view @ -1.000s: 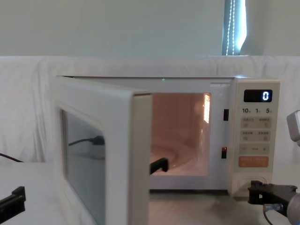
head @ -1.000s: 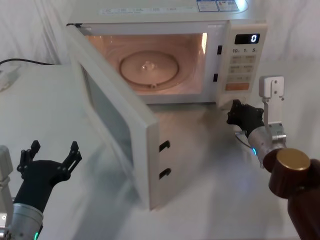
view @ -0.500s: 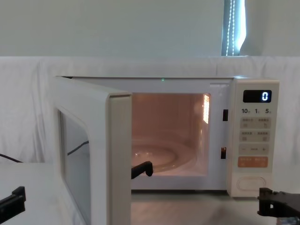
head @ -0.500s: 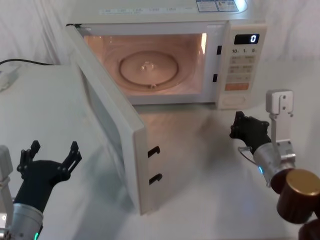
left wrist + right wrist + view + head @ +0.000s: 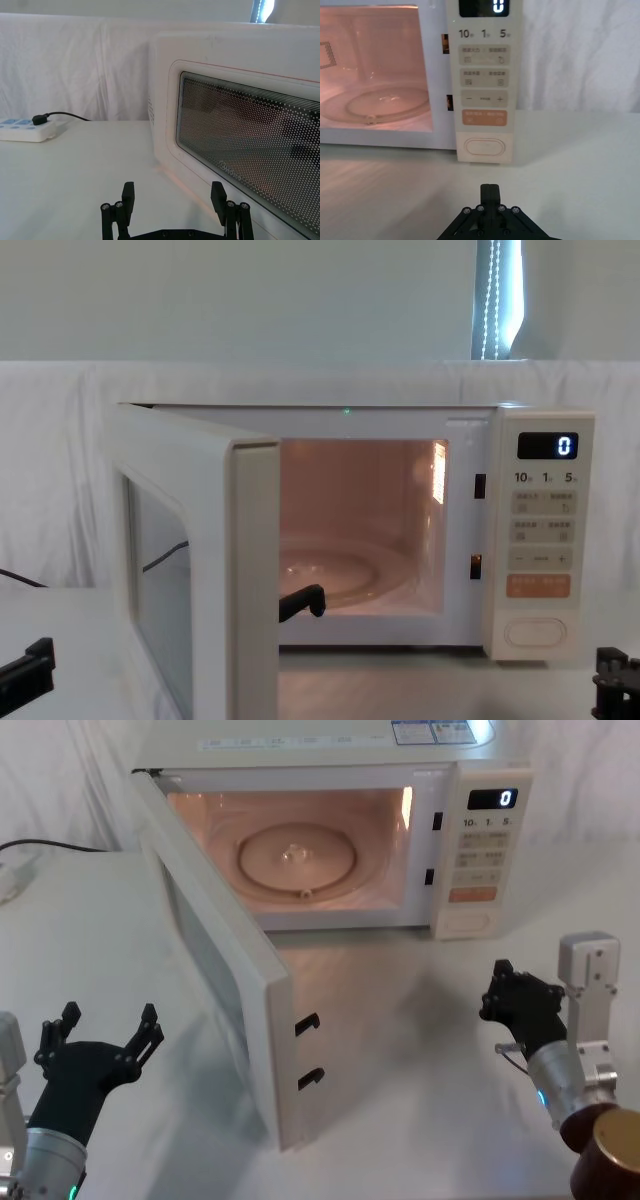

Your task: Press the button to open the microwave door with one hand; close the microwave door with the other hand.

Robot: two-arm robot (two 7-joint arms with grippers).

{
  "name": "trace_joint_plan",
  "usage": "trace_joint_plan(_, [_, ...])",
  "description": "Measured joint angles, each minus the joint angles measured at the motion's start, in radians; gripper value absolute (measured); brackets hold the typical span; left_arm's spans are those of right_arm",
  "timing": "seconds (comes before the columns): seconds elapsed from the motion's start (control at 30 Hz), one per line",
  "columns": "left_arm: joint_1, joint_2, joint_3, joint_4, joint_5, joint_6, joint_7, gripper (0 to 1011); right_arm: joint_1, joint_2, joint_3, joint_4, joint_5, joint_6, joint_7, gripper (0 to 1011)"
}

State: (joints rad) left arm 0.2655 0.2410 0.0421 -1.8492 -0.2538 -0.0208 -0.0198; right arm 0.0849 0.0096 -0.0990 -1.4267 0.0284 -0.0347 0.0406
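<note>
The microwave door stands wide open, swung out to the left, and its free edge with two black latch hooks faces me. Its dotted window fills much of the left wrist view. The lit cavity holds a glass turntable. The cream pill-shaped button sits lowest on the control panel, untouched. My right gripper is shut, empty, well in front of the button over the table. My left gripper is open and low at the near left, short of the door's outer face.
A white cloth hangs behind the table. A white power strip with a black cable lies at the far left. The panel display reads 0. A white wall and curtain stand behind the microwave.
My right gripper has drawn back from the button toward me and to the right. The door swung further open a second ago and now holds still. The left gripper has not moved.
</note>
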Motion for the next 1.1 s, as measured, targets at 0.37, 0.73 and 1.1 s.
trace_joint_plan(0.37, [0.0, 0.0, 0.0, 0.0, 0.0, 0.0, 0.0, 1001, -0.039, -0.02, 0.03, -0.006, -0.005, -0.075, -0.027, 0])
trace_joint_plan(0.73, [0.0, 0.0, 0.0, 0.0, 0.0, 0.0, 0.0, 1001, -0.043, -0.024, 0.039, -0.005, -0.007, -0.09, -0.029, 0])
trace_joint_plan(1.1, [0.0, 0.0, 0.0, 0.0, 0.0, 0.0, 0.0, 1001, -0.042, -0.023, 0.038, -0.005, -0.007, -0.087, -0.029, 162])
